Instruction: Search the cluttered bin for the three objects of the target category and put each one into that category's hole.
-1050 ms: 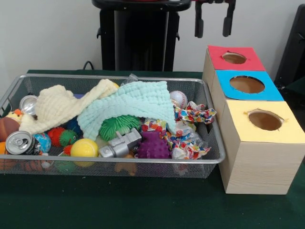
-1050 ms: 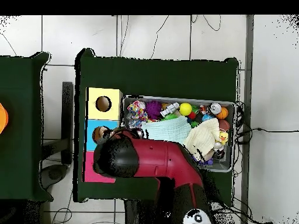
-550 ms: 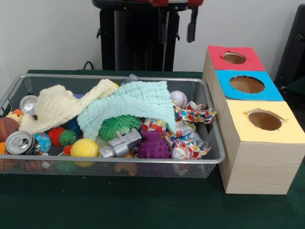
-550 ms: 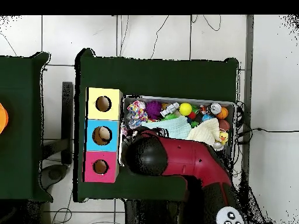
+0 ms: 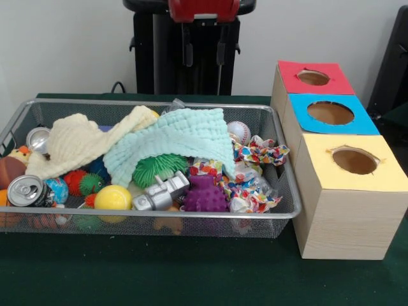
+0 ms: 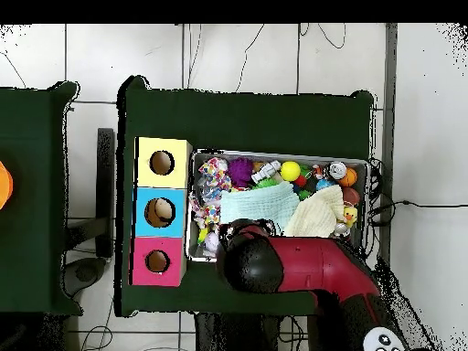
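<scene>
Front view, jaws (image 5: 203, 53) apart and empty, high above wire bin (image 5: 191, 215), mint cloth (image 5: 172, 141)

Green spiky ball (image 5: 159, 169) half-hidden under mint cloth (image 5: 175, 137) — obscured.

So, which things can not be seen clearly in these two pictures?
- Under the mint cloth and the cream cloth, both views: whatever lies beneath is covered.
- Bin's robot-side edge, overhead view: the arm covers it.
- Blue box's hole, overhead view: something pale inside, too small to identify.
- Gripper, front view: empty fingers hang apart.
</scene>
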